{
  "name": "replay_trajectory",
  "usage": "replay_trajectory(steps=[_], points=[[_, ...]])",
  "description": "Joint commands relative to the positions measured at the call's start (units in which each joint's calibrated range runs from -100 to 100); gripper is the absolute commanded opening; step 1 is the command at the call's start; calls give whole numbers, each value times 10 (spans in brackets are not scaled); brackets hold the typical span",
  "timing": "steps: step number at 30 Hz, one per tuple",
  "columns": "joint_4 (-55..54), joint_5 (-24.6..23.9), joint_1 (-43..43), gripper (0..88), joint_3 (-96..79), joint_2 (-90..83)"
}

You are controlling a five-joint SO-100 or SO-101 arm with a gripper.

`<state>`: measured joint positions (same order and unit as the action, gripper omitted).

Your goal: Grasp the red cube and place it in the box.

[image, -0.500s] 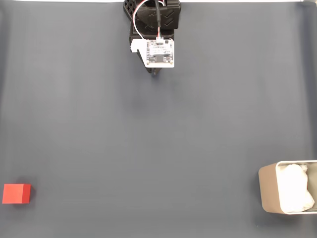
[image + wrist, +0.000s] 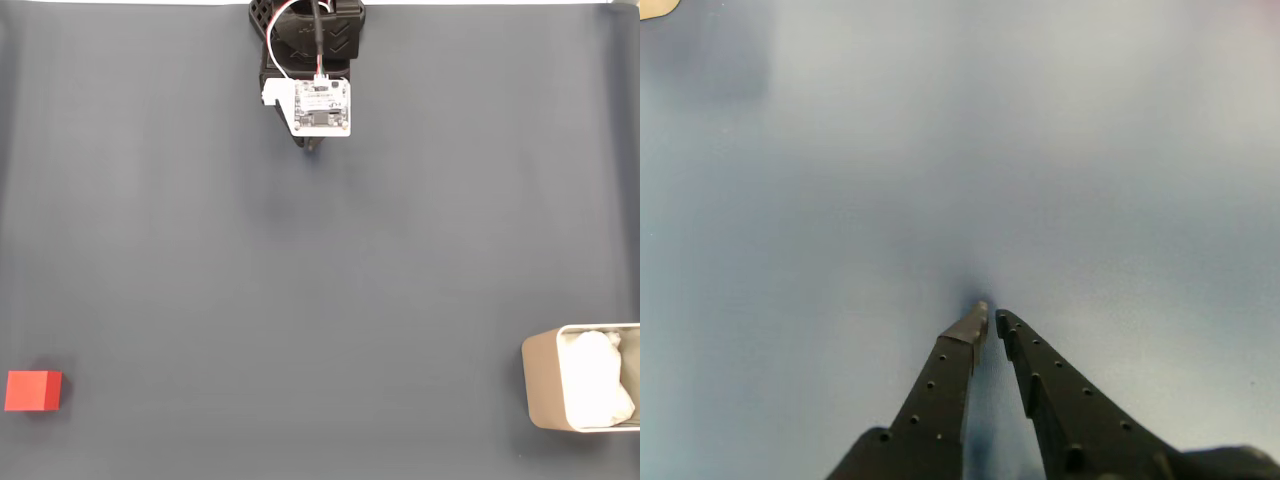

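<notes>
Big dark grey matte worktop, wide open through the middle. The beige-grey rounded box with white crinkly lining sits at the fixed view's bottom right, cut off by the edge. The black two-finger tool is up top centre, fingers nearly together, holding nothing. The small red cube hugs the bottom left edge, well apart from both.
</notes>
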<state>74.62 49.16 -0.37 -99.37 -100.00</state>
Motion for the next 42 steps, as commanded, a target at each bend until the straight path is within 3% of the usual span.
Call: replay_trajectory(steps=[1, 26, 34, 42], points=[[13, 3, -3, 0, -5, 0], [10, 14, -3, 0, -5, 0], [-154, 11, -17, 0, 32, 22], [-224, -1, 3, 0, 273, 168]])
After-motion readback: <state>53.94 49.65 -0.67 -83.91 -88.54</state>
